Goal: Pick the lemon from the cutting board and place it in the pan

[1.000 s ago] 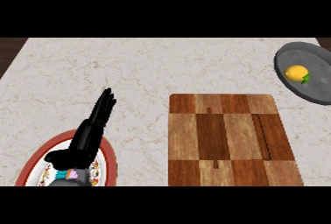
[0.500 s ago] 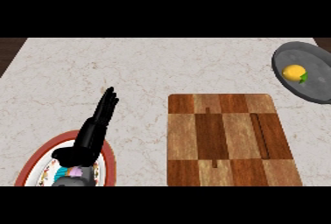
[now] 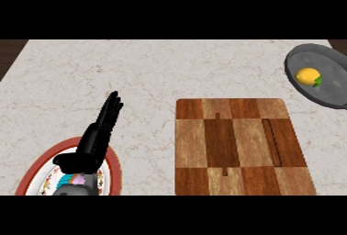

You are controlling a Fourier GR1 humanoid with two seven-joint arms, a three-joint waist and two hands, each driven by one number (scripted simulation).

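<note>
Lemon point(image 3: 308, 76) sits in the pan point(image 3: 332, 94), far right of the surface point(image 3: 169, 69). Cutting board point(image 3: 240, 147) bare. Left robot hand point(image 3: 95, 140) open, fingers straight, holding nothing, above a red-rimmed plate point(image 3: 41, 167).

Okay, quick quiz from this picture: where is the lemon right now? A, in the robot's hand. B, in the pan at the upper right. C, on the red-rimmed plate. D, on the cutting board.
B: the lemon lies inside the dark pan at the view's upper right, while the cutting board holds nothing and the open left hand carries nothing.
</note>
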